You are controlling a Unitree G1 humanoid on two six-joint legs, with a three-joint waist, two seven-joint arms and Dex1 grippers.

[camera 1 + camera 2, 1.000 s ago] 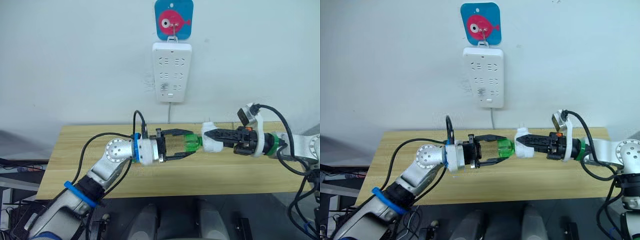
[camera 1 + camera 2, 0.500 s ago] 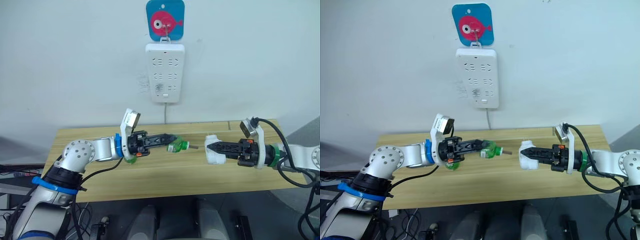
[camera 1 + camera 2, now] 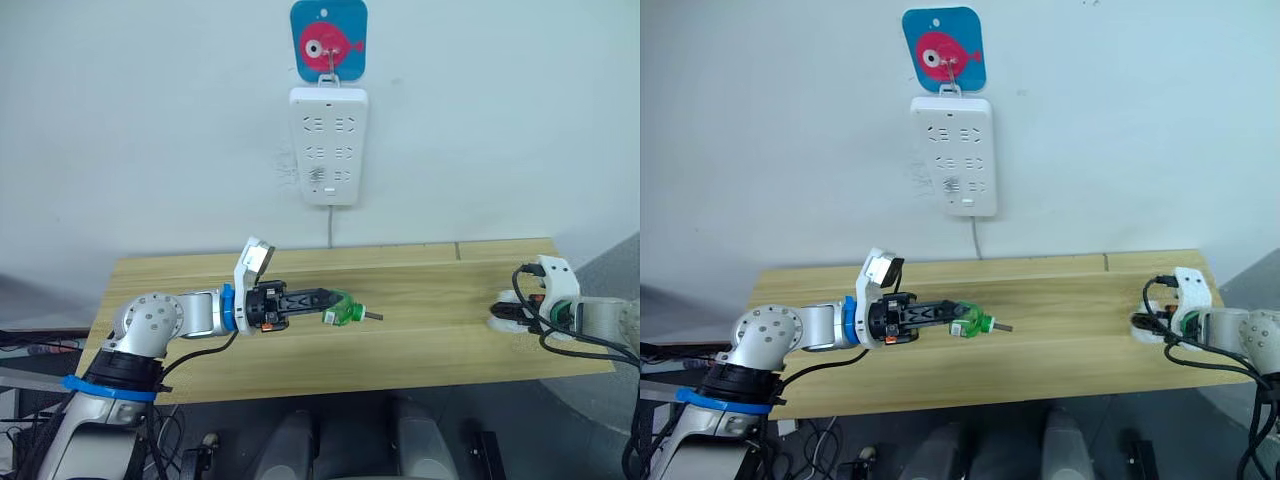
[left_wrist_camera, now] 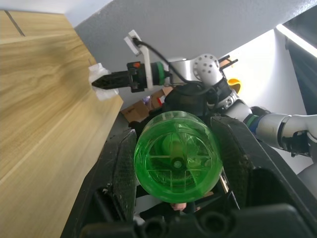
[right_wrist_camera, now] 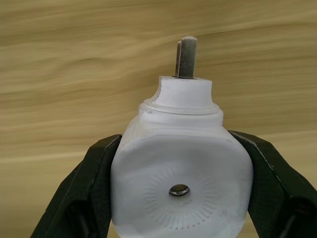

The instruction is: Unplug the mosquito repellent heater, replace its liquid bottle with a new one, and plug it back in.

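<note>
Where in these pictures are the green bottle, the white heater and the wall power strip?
green bottle (image 4: 177,161): left wrist view, on its round base.
white heater (image 5: 181,173): right wrist view, on its vented face.
power strip (image 3: 329,146): left eye view, on its socket face.

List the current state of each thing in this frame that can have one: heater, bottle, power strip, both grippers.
Small white rounded plastic mosquito repellent heater: unplugged, bottle out, held over the wooden table.
Green translucent liquid bottle: out of the heater, held sideways.
White multi-socket power strip: hanging on the wall, nothing plugged in.
Left gripper: shut on the bottle.
Right gripper: shut on the heater.
</note>
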